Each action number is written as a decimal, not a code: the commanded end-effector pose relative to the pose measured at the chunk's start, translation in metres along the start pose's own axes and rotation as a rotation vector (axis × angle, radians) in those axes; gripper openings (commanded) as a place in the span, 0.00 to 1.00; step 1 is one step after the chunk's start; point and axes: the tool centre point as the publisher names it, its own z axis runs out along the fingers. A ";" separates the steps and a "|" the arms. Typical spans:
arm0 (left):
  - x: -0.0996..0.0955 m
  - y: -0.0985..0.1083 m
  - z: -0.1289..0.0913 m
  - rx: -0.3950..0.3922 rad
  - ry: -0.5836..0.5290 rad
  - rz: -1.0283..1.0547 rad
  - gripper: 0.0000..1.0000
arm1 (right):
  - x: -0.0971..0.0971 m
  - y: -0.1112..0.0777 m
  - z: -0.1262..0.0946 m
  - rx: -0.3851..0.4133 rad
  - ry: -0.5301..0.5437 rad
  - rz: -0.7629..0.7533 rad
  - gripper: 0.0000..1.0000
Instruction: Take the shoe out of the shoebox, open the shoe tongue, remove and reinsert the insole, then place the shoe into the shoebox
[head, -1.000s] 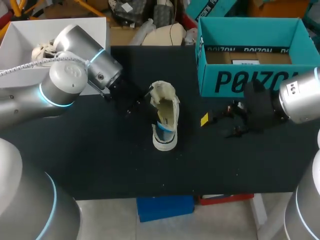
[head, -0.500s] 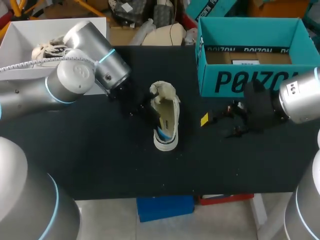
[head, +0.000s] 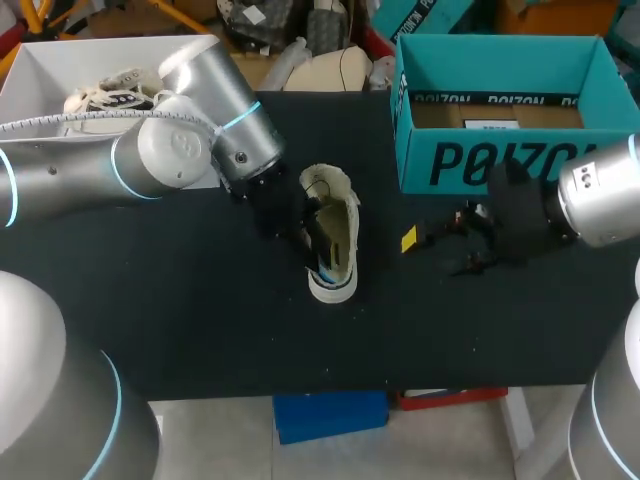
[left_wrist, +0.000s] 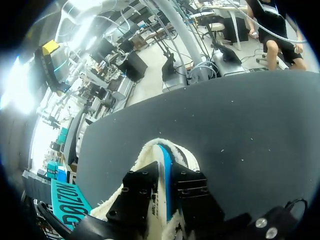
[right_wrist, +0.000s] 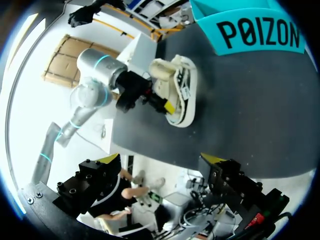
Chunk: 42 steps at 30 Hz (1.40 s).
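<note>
Gripper of left arm (head: 310, 232) reached into the cream fleece-lined shoe (head: 347, 225) at the middle of the black table (head: 200, 300), jaws closed on its blue insole (left_wrist: 164, 162). Right gripper (head: 440, 242) hovered open, empty, before the teal cardboard shoebox (head: 480, 165).

The shoe (head: 334, 238) is a cream-white low-top with a fleecy rim and a white sole. It lies near the middle of the black counter (head: 200, 320), its length running from the far side toward the near edge. It stands upright on its sole, with its opening turned upward. A blue insole (left_wrist: 165, 162) shows inside the opening.

The shoebox (head: 450, 160) is teal with dark lettering on its front wall. It stands upright and open at the counter's far right, well apart from the shoe, and its brown floor is bare except for a white label.
</note>
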 end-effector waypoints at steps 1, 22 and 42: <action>-0.001 -0.001 -0.007 -0.008 0.008 -0.006 0.63 | 0.001 0.000 0.000 0.001 -0.001 0.001 1.00; -0.027 -0.009 -0.034 -0.178 0.114 0.141 0.00 | 0.001 0.000 0.000 0.001 -0.001 0.001 1.00; -0.003 0.001 -0.014 -0.247 0.286 0.208 0.00 | 0.001 0.000 0.000 0.001 -0.001 0.001 1.00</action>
